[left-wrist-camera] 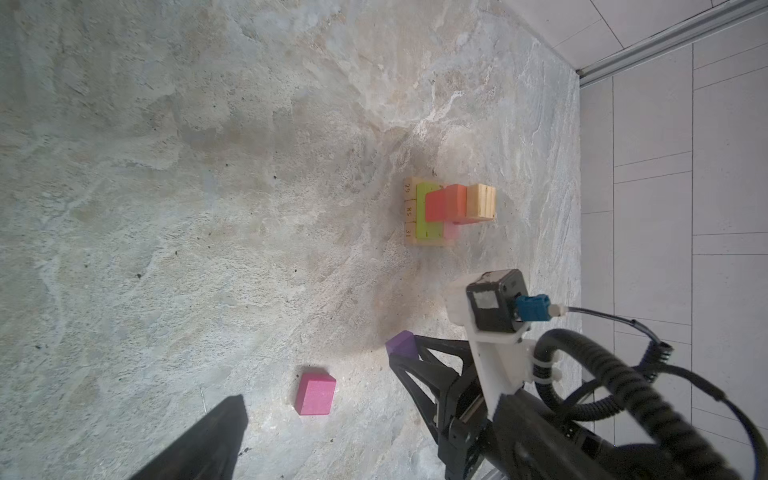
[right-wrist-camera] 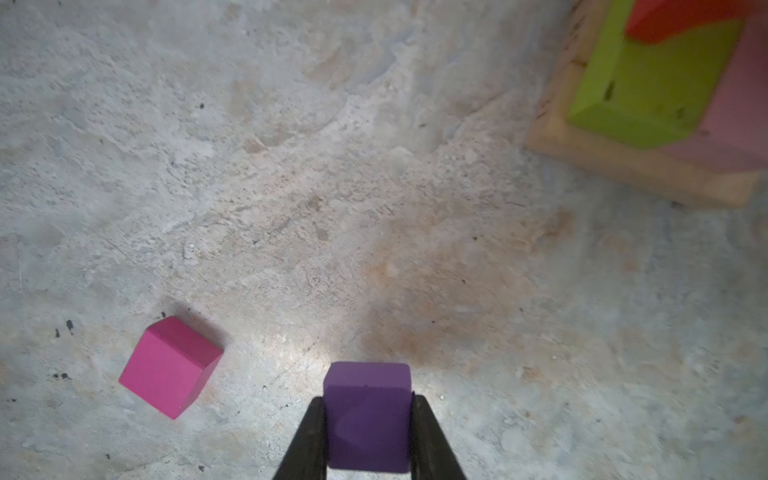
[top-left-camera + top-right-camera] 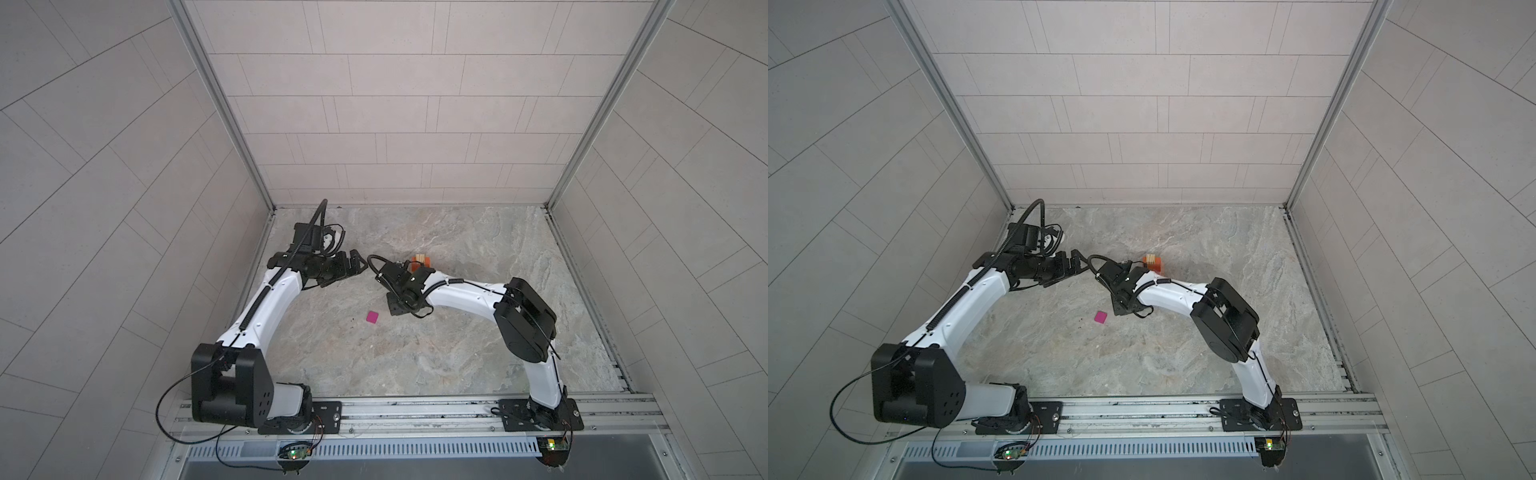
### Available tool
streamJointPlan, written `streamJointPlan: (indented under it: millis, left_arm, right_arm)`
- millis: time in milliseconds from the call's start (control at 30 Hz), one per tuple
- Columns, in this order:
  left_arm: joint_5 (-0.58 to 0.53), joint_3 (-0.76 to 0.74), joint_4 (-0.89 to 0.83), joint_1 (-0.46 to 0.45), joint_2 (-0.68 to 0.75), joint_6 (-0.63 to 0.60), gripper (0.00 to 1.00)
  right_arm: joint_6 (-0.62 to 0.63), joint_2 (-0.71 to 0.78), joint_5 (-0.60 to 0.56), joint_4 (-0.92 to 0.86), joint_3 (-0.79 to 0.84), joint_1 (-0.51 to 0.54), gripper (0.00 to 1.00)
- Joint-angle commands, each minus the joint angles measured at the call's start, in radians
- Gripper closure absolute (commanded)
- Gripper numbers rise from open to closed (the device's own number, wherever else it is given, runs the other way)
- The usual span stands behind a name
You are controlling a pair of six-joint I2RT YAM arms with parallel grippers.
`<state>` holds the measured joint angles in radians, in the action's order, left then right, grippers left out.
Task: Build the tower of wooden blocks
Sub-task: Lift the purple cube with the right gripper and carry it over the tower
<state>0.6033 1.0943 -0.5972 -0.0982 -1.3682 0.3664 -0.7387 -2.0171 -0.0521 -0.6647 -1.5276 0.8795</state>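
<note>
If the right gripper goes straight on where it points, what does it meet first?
Probably bare table: the right gripper, holding the purple cube, aims between the magenta cube and the tower.

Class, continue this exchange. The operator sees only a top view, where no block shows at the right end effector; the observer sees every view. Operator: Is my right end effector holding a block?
Observer: Yes. In the right wrist view the right end effector is shut on a purple cube.
Operator: What lies under the tower's top?
Observer: The left wrist view shows the tower stepped: tan base bars, a green block and a pink block, then a red block and an orange block, with a ridged tan piece uppermost.
Operator: How close is the magenta cube to the purple one?
Observer: The magenta cube rests on the table beside the purple cube, with a clear gap between them.
</note>
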Motion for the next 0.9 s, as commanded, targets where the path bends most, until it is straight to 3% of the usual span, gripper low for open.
streamJointPlan:
  millis: [0,867]
  left_arm:
    - [0.009,-0.007,-0.003,0.004,0.022,-0.001,0.00]
    - [0.029,-0.008,0.005,0.001,0.016,0.003,0.00]
  right_arm:
    - [-0.024,0.050,-0.042,-0.070,-0.030,-0.013,0.87]
    - [0.039,0.095,-0.080,-0.299,-0.290,-0.152,0.91]
